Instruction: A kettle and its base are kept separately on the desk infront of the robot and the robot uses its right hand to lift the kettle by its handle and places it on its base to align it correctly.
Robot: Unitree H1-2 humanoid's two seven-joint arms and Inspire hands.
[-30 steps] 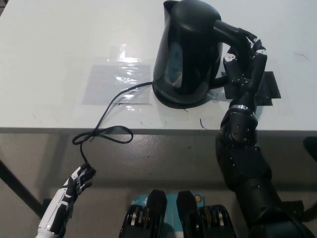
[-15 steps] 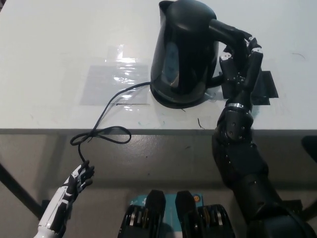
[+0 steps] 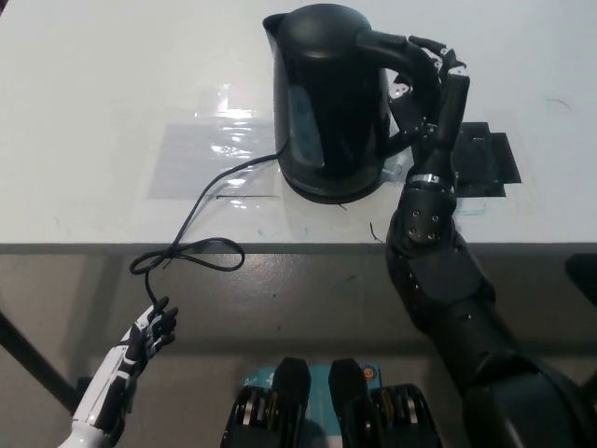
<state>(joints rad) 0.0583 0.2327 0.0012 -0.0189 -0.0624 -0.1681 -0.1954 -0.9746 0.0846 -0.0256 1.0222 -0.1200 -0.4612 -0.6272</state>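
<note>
Head view: right robot hand [image 3: 431, 93] grips glossy black kettle [image 3: 326, 103] by curved handle [image 3: 401, 51].

The black kettle [image 3: 326, 98] covers almost all of its base [image 3: 326, 191]; only a thin dark rim shows beneath it, so how squarely the two line up cannot be judged. The black right hand [image 3: 429, 98] wraps the kettle's handle [image 3: 396, 51], hiding the handle's lower part and the hand's own palm. The power cord [image 3: 201, 238] vanishes under the kettle at one end and drops past the surface [image 3: 93, 93] edge at the other. The white left hand [image 3: 145, 341] is small and blurred; its forearm is cut off by the bottom edge. A dark patch [image 3: 485, 163] is partly hidden behind the right wrist.
</note>
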